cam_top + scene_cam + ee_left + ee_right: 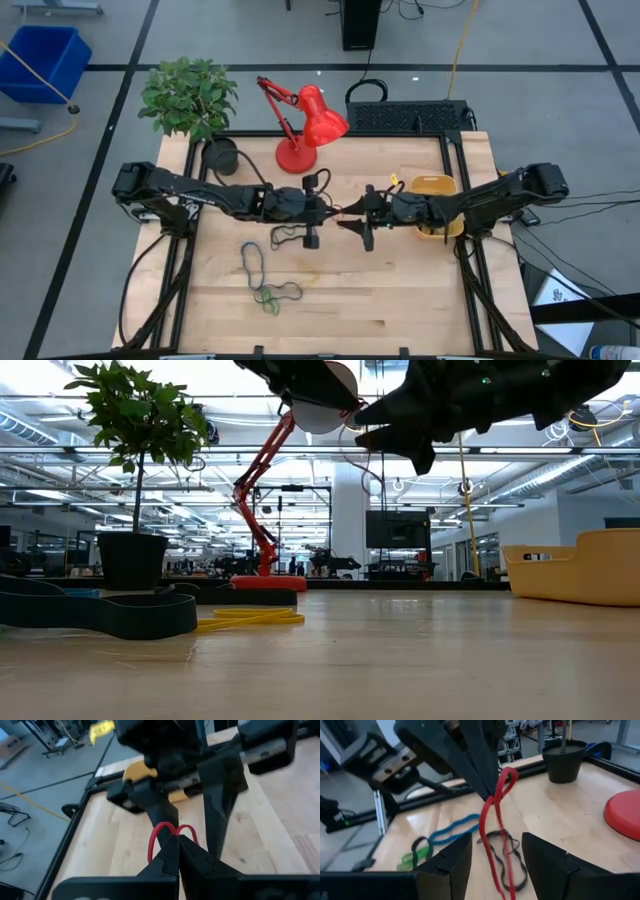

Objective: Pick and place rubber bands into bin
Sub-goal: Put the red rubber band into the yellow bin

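My left gripper (pixel 330 211) is shut on an orange-red rubber band (pixel 495 815) above the middle of the table. My right gripper (pixel 495 865) faces it, open. Its two fingers stand on either side of the hanging band without touching it. The yellow-orange bin (pixel 437 205) sits on the table at the right, under my right arm, and also shows in the low view (pixel 580 565). A black band (pixel 290 235), a dark blue band (pixel 252 260) and a green band (pixel 270 298) lie flat on the table left of centre. My left gripper pinches the orange-red band near its upper end (pixel 492 800) between its two shut fingertips (pixel 170 855), coming in about level from the table's left. A short loop (pixel 165 832) sticks out past the tips. The rest hangs slack below, clear of the table.
A red desk lamp (pixel 305 125) and a plant (pixel 188 95) in a black pot (pixel 220 155) stand along the far edge. A black frame rims the table. A blue crate (pixel 40 60) sits on the floor at the far left. Bare wood lies along the near edge.
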You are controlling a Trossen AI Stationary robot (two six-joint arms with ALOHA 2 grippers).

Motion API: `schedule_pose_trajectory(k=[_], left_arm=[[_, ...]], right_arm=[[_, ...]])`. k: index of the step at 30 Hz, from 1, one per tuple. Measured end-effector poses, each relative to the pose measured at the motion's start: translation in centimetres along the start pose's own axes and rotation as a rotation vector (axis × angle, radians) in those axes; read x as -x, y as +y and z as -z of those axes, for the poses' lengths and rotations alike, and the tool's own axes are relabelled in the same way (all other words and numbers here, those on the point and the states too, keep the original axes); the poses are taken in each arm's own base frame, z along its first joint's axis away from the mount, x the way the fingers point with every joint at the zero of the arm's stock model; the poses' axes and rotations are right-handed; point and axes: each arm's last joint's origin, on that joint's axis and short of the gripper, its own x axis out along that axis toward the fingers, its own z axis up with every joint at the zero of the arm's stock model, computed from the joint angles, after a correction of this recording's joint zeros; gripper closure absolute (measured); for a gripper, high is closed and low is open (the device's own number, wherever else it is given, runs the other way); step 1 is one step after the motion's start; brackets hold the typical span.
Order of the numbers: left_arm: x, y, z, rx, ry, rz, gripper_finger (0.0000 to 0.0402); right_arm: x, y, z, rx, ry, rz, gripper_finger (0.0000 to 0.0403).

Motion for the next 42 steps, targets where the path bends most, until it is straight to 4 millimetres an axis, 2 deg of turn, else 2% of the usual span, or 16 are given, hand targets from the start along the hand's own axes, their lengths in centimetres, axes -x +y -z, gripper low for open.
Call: schedule_pose_trajectory(k=[4, 12, 14, 23, 34, 38, 42], left_arm=[[0.0, 0.2, 0.0, -0.004, -0.006, -0.007, 0.0397], [-0.1, 0.6, 0.1, 0.020, 0.000, -0.018, 0.0384], [-0.1, 0.6, 0.1, 0.024, 0.001, -0.018, 0.0385], [-0.1, 0.6, 0.1, 0.042, 0.000, -0.018, 0.0390], [-0.1, 0.6, 0.1, 0.072, 0.008, -0.035, 0.0312], [0.0, 0.5, 0.6, 0.090, 0.060, -0.061, 0.0271], [0.3, 0.4, 1.3, 0.101, 0.143, -0.046, 0.0245]], right_arm=[[-0.4, -0.1, 0.4, -0.017, 0.008, 0.001, 0.0263], [-0.2, 0.0, 0.1, -0.018, -0.005, -0.004, 0.0382], [-0.1, 0.0, 0.2, -0.009, 0.004, -0.002, 0.0396], [0.5, 0.0, -0.1, -0.008, 0.031, 0.007, 0.0399], [1.3, 0.1, -0.8, 0.003, 0.021, 0.006, 0.0402], [2.3, 0.1, -1.3, 0.006, 0.037, 0.040, 0.0402], [4.4, -0.1, -2.3, 0.007, 0.034, 0.133, 0.0402]])
